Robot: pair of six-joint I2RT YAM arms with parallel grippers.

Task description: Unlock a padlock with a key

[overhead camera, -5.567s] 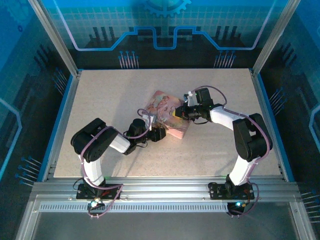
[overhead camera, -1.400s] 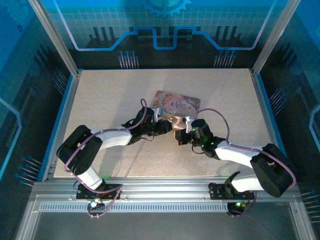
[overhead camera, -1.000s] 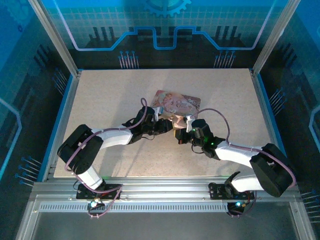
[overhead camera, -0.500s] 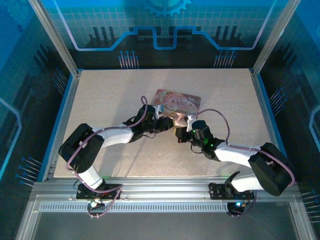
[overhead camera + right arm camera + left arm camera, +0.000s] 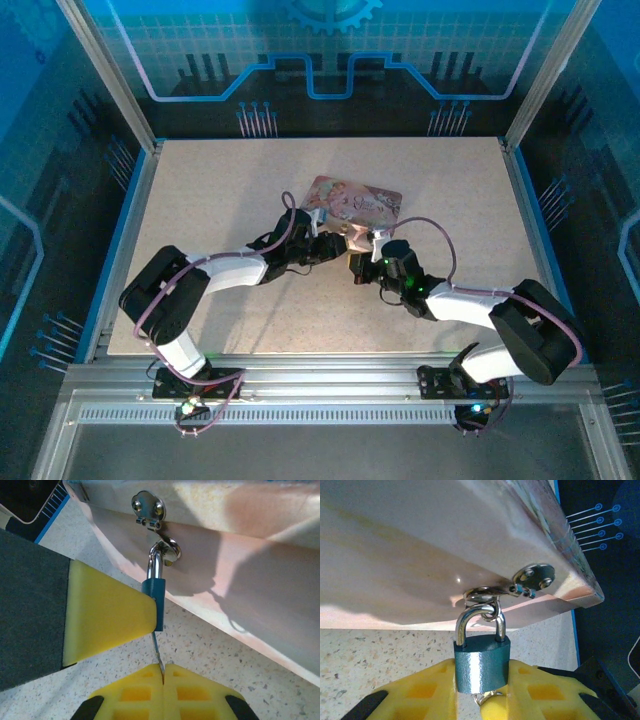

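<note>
Nearest the right wrist camera, the right gripper (image 5: 162, 672) is closed tight on the key (image 5: 157, 652). The key's thin blade runs up to the underside of the padlock (image 5: 154, 602). The left gripper (image 5: 481, 685) pinches the padlock's blue body between its yellow fingers (image 5: 420, 692), its jaws narrow. Beyond, the shackle (image 5: 462, 622) hangs through a ring on a metal hasp (image 5: 535, 575). The hasp is fixed to the side of the pink tin (image 5: 420, 540), which rests on the speckled table (image 5: 360, 650).

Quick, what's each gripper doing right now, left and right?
Left gripper: closed on the padlock.
Right gripper: closed on the key.
</note>
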